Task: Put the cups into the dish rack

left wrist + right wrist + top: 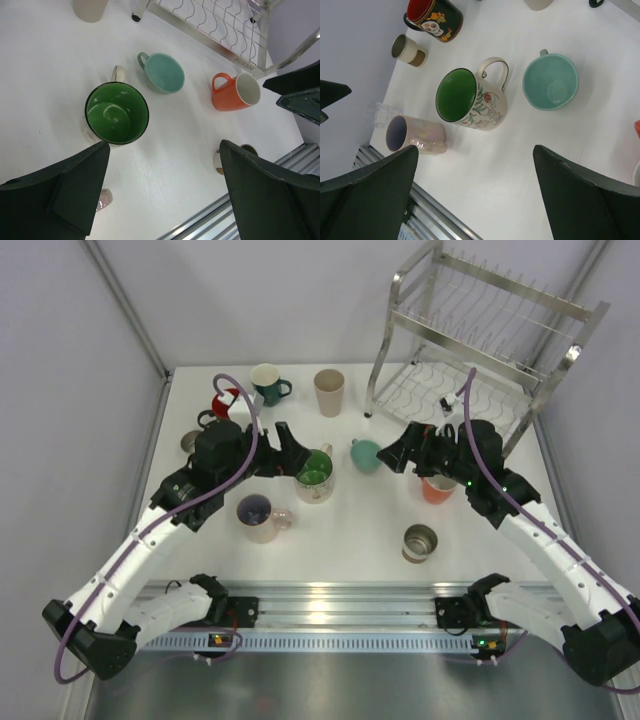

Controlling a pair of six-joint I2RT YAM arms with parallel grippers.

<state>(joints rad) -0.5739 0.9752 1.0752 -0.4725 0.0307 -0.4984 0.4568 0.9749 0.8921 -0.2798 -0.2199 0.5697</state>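
The chrome dish rack (480,340) stands at the back right with bare shelves. Cups are spread over the white table: a green-lined mug (315,477), a mint cup (366,455), an orange mug (437,489), a pinkish mug (258,517) and a steel cup (420,542). My left gripper (295,455) hovers open just left of the green-lined mug (117,114), nothing between its fingers. My right gripper (395,452) hangs open beside the mint cup (550,82), also empty.
Along the back sit a dark teal mug (268,383), a beige cup (329,392), a red mug with a black handle (228,402) and a small white-and-brown cup (409,50). A metal rail (330,605) runs along the near table edge.
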